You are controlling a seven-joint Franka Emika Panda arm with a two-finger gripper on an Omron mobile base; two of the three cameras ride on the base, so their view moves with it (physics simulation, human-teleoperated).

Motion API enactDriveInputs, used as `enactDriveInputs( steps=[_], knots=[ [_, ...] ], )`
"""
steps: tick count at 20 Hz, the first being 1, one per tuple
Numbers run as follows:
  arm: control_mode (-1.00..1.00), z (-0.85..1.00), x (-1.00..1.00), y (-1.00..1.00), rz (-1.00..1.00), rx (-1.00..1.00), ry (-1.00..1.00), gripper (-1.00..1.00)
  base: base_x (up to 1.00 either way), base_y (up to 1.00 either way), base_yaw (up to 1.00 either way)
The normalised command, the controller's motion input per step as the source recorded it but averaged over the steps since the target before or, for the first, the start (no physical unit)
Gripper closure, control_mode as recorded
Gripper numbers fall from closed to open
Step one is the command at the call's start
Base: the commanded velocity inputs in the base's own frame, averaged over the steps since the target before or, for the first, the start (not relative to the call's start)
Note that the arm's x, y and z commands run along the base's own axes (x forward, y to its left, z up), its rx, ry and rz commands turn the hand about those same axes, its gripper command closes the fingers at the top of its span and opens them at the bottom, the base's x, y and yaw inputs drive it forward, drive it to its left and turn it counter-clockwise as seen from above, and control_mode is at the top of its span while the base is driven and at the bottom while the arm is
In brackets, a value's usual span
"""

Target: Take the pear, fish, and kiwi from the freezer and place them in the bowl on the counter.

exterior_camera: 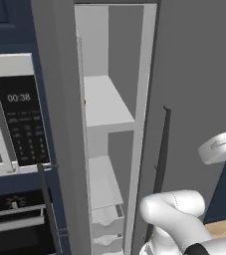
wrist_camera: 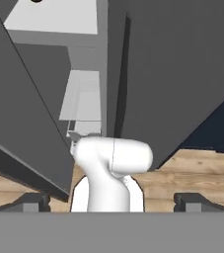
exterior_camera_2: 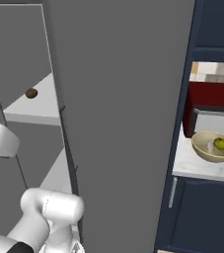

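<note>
The hand [wrist_camera: 111, 201], fingers spread and empty, faced downward, while the kiwi [exterior_camera_2: 31, 93] sat on the freezer [exterior_camera_2: 108, 99] shelf above.

The freezer [exterior_camera: 109, 124] stands open, its upper shelf [exterior_camera_2: 37, 106] bare but for the kiwi [exterior_camera_2: 31, 93] near its edge. The grey door [exterior_camera_2: 118, 99] rises ahead of the wide-spread fingers [wrist_camera: 32, 201], walling the shelves off from the bowl [exterior_camera_2: 213, 147] on the counter [exterior_camera_2: 197, 168].

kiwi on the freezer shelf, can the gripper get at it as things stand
Probably yes: the freezer door stands open, the kiwi lies alone near the shelf's front edge, and the gripper is open and empty.
</note>
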Motion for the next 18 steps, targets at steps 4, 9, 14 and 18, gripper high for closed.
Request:
enactDriveInputs(
  steps=[4, 9, 14, 18],
  knots=[
    [1.0, 0.0, 0.0, 0.0, 0.0, 0.0, 0.0, -1.0, 0.4, 0.21, 0.0],
    [1.0, 0.0, 0.0, 0.0, 0.0, 0.0, 0.0, -1.0, 0.41, 0.37, 0.0],
    [1.0, 0.0, 0.0, 0.0, 0.0, 0.0, 0.0, -1.0, 0.3, 0.43, 0.0],
    [1.0, 0.0, 0.0, 0.0, 0.0, 0.0, 0.0, -1.0, 0.08, 0.49, 0.0]
  ],
)
